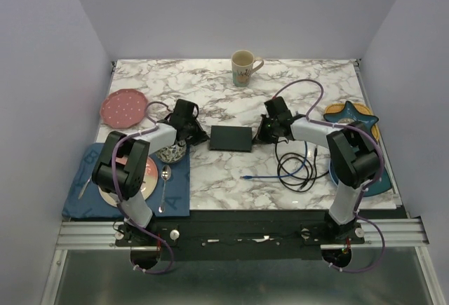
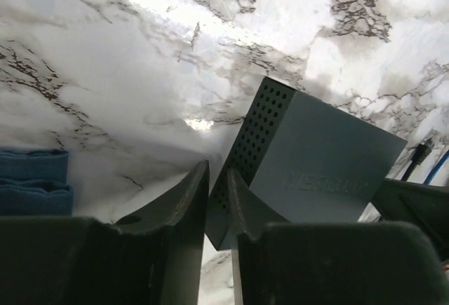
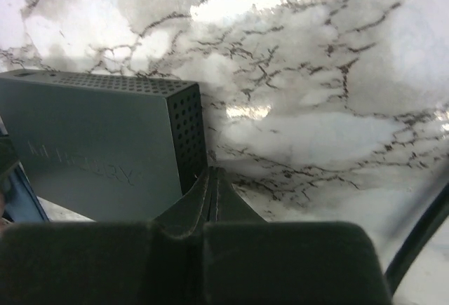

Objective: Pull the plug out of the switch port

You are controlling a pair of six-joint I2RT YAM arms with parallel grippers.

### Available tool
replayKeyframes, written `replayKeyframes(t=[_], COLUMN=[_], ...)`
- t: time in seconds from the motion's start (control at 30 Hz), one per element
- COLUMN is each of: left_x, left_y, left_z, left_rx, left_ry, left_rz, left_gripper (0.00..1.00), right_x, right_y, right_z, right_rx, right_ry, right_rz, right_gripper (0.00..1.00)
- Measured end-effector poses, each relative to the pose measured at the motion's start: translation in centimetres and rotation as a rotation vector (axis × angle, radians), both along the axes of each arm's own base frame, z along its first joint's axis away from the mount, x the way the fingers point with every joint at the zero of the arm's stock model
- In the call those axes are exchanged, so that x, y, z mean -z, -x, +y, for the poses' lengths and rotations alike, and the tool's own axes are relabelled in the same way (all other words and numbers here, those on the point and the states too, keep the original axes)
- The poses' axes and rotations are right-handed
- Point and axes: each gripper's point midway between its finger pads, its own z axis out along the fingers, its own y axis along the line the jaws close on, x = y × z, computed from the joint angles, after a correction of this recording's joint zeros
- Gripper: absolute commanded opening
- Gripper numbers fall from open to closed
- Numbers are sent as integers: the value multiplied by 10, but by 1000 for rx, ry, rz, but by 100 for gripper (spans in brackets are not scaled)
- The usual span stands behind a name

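Observation:
The dark grey switch [image 1: 230,138] lies flat at the table's middle. My left gripper [image 1: 194,134] is at its left end; in the left wrist view the fingers [image 2: 189,200] stand a narrow slit apart, empty, against the switch's perforated side [image 2: 263,126]. My right gripper [image 1: 264,132] is at its right end, shut and empty, tips [image 3: 212,179] by the switch's corner [image 3: 184,133]. A blue cable [image 1: 277,176] ends in a loose plug [image 1: 244,177] on the table in front of the switch. A black cable coil [image 1: 295,168] lies to the right. The ports are hidden.
A mug [image 1: 243,67] stands at the back. A pink plate [image 1: 124,107] is at the left; a blue mat [image 1: 91,182] holds a bowl [image 1: 172,154], a plate and a spoon [image 1: 164,182]. Stacked plates with a blue star dish [image 1: 352,113] are at the right.

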Motion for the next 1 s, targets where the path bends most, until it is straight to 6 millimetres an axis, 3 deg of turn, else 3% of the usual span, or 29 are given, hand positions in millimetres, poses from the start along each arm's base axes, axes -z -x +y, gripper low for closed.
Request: replayKeyframes(t=[0.07,0.17,0.2,0.27,0.33,0.37,0.4,0.43,0.47,0.6,0.73,0.87,1.0], left_x=[-11,-41,-52,-68,-81,-85,-87,-88,-90,-103,-128,-139,-126], left_y=[-2,-11,-14,-19,-21,-20,-18,-17,-15,-8,4,10,15], left_z=[1,-1,-1,-1,3,5,10,13,18,35,49,62,66], left_rx=[6,16,19,20,17,13,2,-4,-13,-54,-106,-168,-156], left_ry=[-13,-13,-15,-19,-36,-43,-62,-77,-97,-157,-156,-179,-262], left_rz=[-12,-72,-97,-135,-168,-175,-179,-179,-183,-206,-281,-291,-219], left_gripper=[47,50,51,56,61,71,76,83,95,99,99,99,99], right_x=[-1,-13,-20,-36,-65,-74,-92,-106,-120,-172,-202,-216,-213], right_y=[2,-2,-6,-10,-18,-20,-23,-23,-23,-20,0,32,42], right_z=[-9,-24,-30,-41,-53,-56,-59,-61,-62,-64,-50,-33,-42], right_rx=[9,38,56,86,123,138,148,153,154,141,70,-23,-26], right_ry=[21,41,44,53,59,54,52,46,44,45,61,54,74], right_rz=[14,8,-8,-43,-124,-147,-199,-235,-278,-449,-612,-736,-783], right_gripper=[10,34,47,56,68,72,89,96,100,100,100,100,100])
